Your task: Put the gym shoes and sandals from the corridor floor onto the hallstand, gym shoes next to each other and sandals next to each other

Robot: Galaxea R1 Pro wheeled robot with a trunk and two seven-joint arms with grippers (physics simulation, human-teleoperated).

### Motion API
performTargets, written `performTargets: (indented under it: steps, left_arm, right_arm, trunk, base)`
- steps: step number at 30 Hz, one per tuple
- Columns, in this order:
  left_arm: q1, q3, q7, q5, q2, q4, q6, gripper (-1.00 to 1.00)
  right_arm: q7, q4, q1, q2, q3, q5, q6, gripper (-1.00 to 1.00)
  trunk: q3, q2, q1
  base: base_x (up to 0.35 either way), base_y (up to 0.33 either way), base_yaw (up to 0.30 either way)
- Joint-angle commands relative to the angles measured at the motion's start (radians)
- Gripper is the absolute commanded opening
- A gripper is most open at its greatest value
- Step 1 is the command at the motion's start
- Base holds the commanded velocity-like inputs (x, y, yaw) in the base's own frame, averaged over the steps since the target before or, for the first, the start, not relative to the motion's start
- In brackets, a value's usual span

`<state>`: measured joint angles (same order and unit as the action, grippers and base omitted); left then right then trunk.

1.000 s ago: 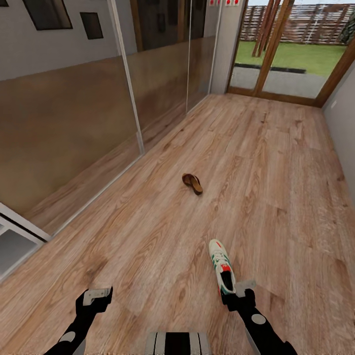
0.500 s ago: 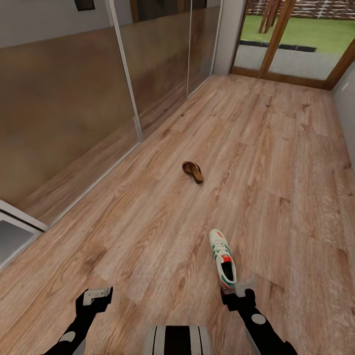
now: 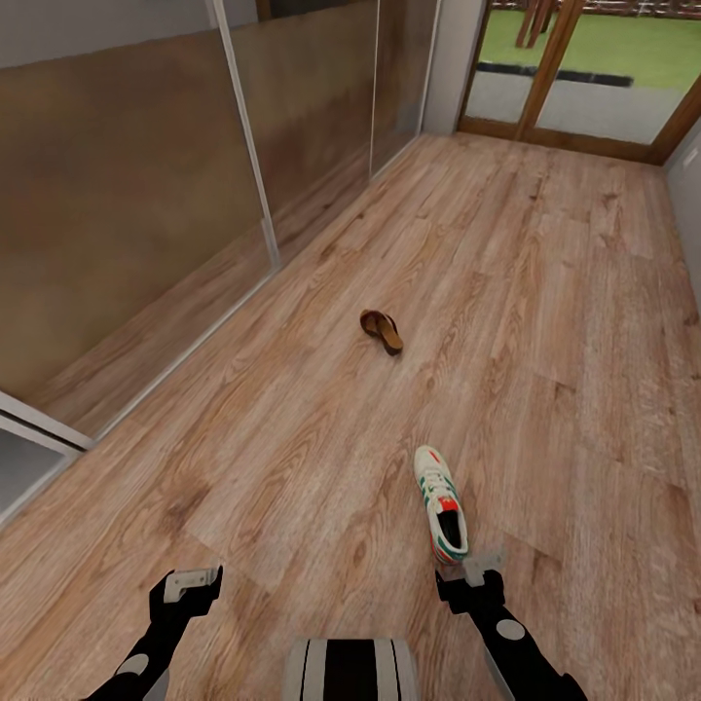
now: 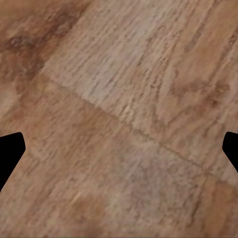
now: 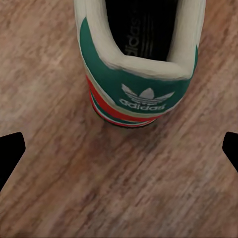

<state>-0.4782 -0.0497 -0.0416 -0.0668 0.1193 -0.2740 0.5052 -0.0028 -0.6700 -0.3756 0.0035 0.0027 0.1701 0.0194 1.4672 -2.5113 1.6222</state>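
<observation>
One gym shoe (image 3: 441, 504), white with green stripes and red marks, lies on the corridor floor (image 3: 292, 458), toe pointing away from me. My right gripper (image 3: 472, 572) hovers just behind its heel, open. In the right wrist view the green heel (image 5: 139, 69) sits ahead of the open right gripper (image 5: 119, 153), not between the fingers. One dark-brown sandal (image 3: 382, 331) lies farther up the floor. My left gripper (image 3: 190, 584) is open over bare planks, as is also seen in the left wrist view of the gripper (image 4: 119, 148). A pale grey edge, probably the hallstand (image 3: 24, 443), shows at the left.
Glass wall panels (image 3: 146, 195) with metal frames run along the left side. Glazed wooden doors (image 3: 574, 88) close the far end, and a wall (image 3: 686, 166) borders the right. Open plank floor lies between the shoe and the sandal.
The whole view has shifted as the camera moved, so the sneaker and sandal sit higher in the picture. Both grippers hold the same pose and stay open.
</observation>
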Motion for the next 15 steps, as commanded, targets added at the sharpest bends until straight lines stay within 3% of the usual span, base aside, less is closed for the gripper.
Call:
performTargets:
  steps: [1, 8, 15]
  left_arm:
    - [0.000, -0.001, -0.004, -0.007, 0.000, 0.001, 0.003, 1.00]
    - [0.000, -0.001, -0.005, -0.007, -0.001, 0.000, 0.002, 1.00]
    - [0.000, -0.001, -0.004, -0.007, -0.001, -0.001, 0.001, 1.00]
  right_arm:
    - [0.000, 0.000, 0.000, 0.000, 0.000, 0.008, 0.002, 1.00]
    - [0.000, 0.000, 0.000, 0.000, -0.001, 0.007, 0.002, 1.00]
    - [0.000, 0.000, 0.000, 0.000, -0.001, 0.008, 0.002, 1.00]
  trunk:
    - [0.001, 0.000, 0.000]
    - [0.004, 0.000, 0.000]
    - [0.004, 0.000, 0.000]
  base:
    - [0.000, 0.000, 0.000]
    - [0.014, 0.000, 0.000]
    - [0.179, 0.000, 0.000]
